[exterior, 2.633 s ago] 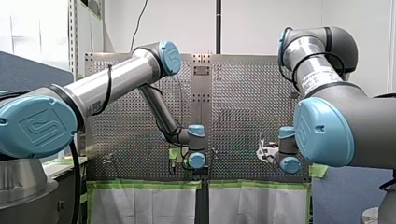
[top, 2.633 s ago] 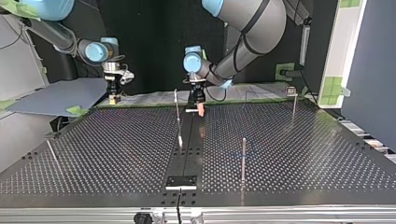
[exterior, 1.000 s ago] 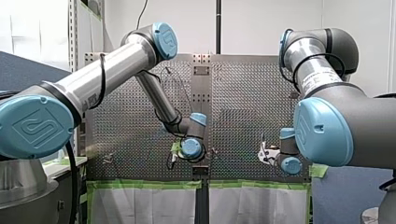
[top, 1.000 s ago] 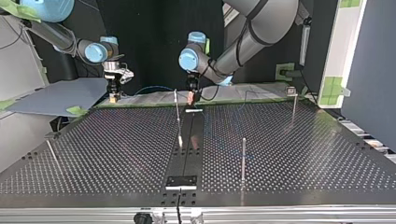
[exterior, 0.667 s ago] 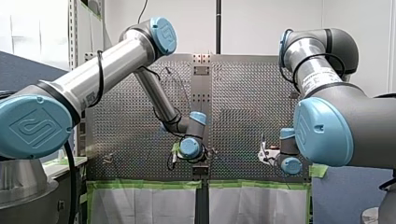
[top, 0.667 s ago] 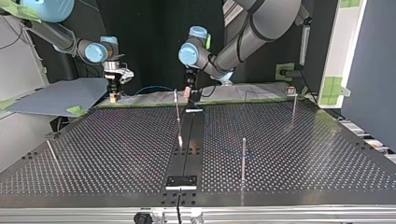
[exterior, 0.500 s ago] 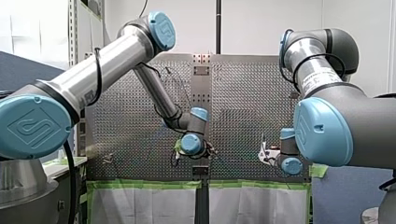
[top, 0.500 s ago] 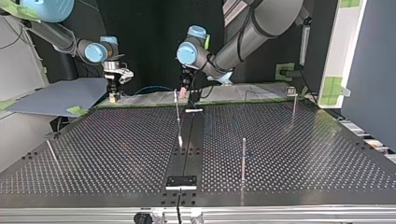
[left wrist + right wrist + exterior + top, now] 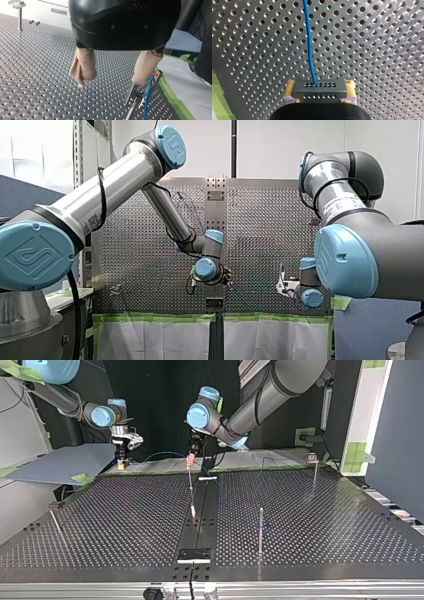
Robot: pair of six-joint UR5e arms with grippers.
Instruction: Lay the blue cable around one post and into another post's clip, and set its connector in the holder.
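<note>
Beside the clip post (image 9: 135, 96), my left gripper (image 9: 109, 82) has swung over, fingers spread empty; my right gripper (image 9: 320, 93) grips the connector (image 9: 319, 86); blue cable (image 9: 310, 45) seemingly unclipped.

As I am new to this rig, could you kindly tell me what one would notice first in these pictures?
My right pincer grips a black connector between yellow pads, the blue cable running from it over the perforated table. My left pincer hangs open, beige pads apart, beside a post where the cable passes.
</note>
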